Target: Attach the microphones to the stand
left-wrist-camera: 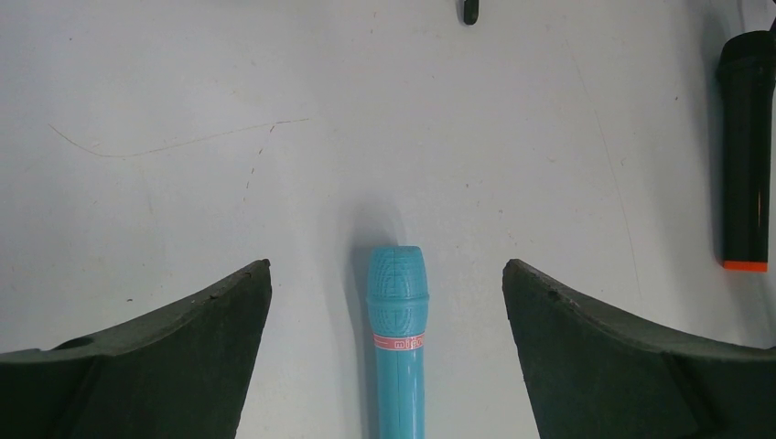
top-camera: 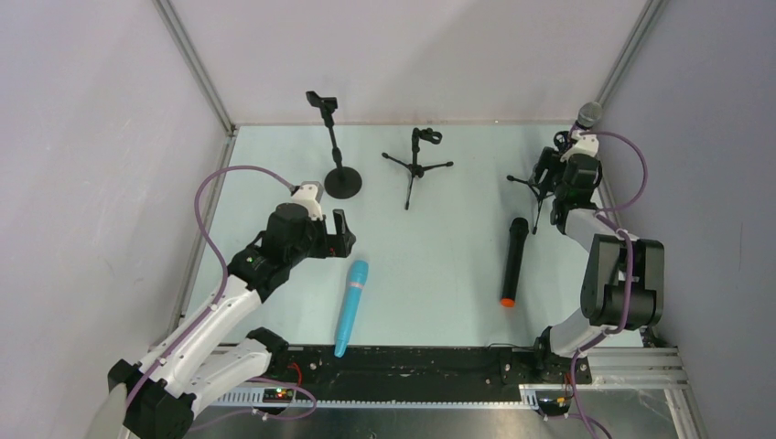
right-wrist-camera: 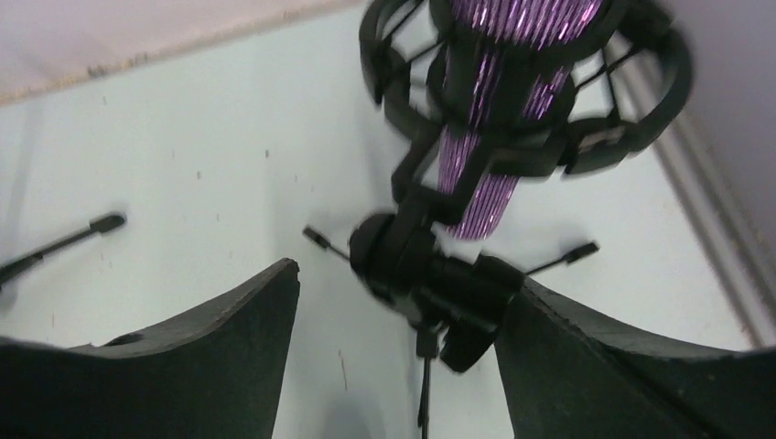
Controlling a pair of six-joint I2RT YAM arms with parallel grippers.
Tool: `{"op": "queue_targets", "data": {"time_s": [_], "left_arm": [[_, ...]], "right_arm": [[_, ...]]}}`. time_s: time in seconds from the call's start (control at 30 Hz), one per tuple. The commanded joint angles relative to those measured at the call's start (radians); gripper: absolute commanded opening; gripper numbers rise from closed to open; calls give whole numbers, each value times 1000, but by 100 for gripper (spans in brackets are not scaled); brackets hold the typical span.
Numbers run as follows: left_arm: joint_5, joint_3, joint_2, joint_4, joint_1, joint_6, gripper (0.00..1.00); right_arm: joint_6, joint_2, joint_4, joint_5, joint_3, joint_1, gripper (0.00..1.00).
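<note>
Purple microphone [top-camera: 588, 114]: glittery body, silver mesh head. It sits upright in the ring cradle of the right tripod stand [top-camera: 542, 183], at the far right corner of the table [top-camera: 458, 229].

Turquoise microphone [top-camera: 351, 306]: plain, with a thin pink band below the head. It lies flat near the left arm, head pointing far.

Black microphone [top-camera: 513, 261]: it lies flat, right of centre, orange end toward the near edge.

Two stands carry nothing: the round-base stand [top-camera: 340, 178] at far left and the middle tripod stand [top-camera: 416, 166].

Left gripper [top-camera: 340, 233]: jaws wide apart, holding nothing. The overhead view puts it just beyond the turquoise head. The left wrist view shows that head lying between the fingers [left-wrist-camera: 183, 352]. It also shows the black microphone at the right edge.

Right gripper [top-camera: 552, 174]: jaws apart. The right wrist view is blurred. It shows the purple body inside the cradle [right-wrist-camera: 631, 101] and the stand's hub [right-wrist-camera: 430, 274] between the fingers [right-wrist-camera: 622, 366]. Contact cannot be determined.

Surface: pale table, faintly scratched. Plain light walls [top-camera: 412, 55] on three sides, with metal frame posts [top-camera: 197, 64] at the far corners.
</note>
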Motion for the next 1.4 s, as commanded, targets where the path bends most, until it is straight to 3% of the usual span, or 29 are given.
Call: {"op": "queue_targets", "data": {"time_s": [0.0,0.27,0.67,0.97,1.37], "left_arm": [[-7,29,-2,13,-4,24,100],[4,24,7,15,-4,18,100],[-11,0,30,15,-4,-6,100],[9,-23,111,15,-5,-45,100],[-51,-114,-46,15,-3,-73,100]], "right_arm": [[6,-31,-83,-58,-19,9,80],[44,-57,-121,-91,-19,9,99],[141,-146,-200,-28,-41,15,99],[220,-261,-367,27,-70,43,100],[272,-455,-520,31,-167,81,99]]}}
